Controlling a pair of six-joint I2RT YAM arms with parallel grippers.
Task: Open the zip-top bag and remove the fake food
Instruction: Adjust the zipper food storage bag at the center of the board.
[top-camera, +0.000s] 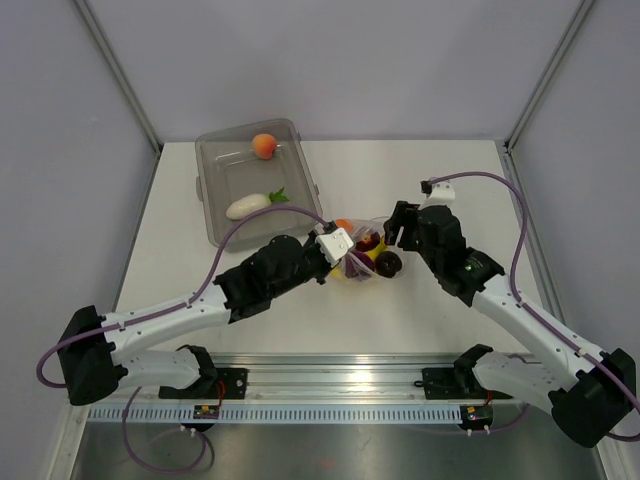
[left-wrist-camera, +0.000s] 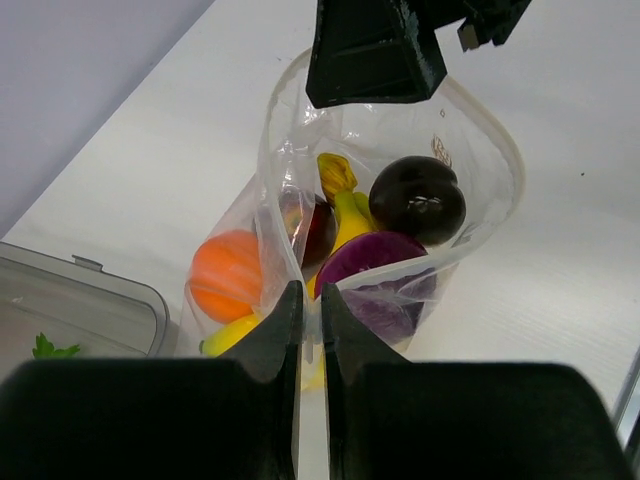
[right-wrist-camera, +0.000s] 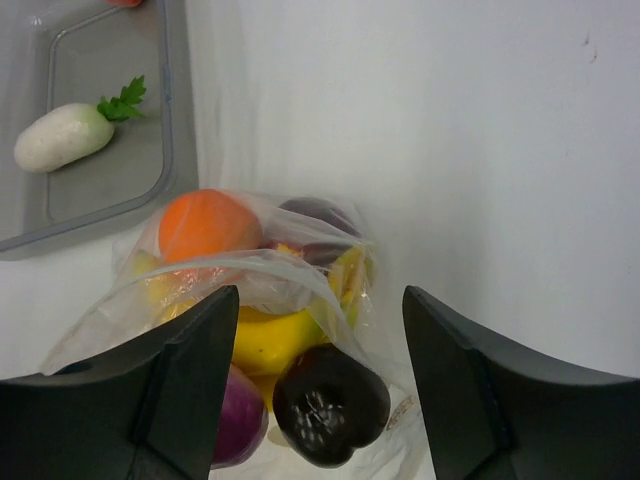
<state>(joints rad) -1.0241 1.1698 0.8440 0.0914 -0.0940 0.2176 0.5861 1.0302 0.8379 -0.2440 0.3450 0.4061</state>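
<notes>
**A robotics lab bench**

We are looking at a test cell. A left arm (top-camera: 270, 275) and a right arm (top-camera: 520, 320) are standing mounted on a metal rail (top-camera: 340, 378) at 6 o'clock. Purple cables (top-camera: 520, 215) are trailing from them, and grey panels (top-camera: 340, 60) framed by aluminium posts (top-camera: 117, 70) are closing in the white table (top-camera: 440, 320) at 9, 12 and 3 o'clock. At the centre, fake food (left-wrist-camera: 417, 198) is sitting in a zip-top bag (left-wrist-camera: 490, 170).

No legible txt/labels anywhere; tiny printed mark (left-wrist-camera: 441, 147) on zip-top bag (left-wrist-camera: 486, 180) too small to read.
</notes>
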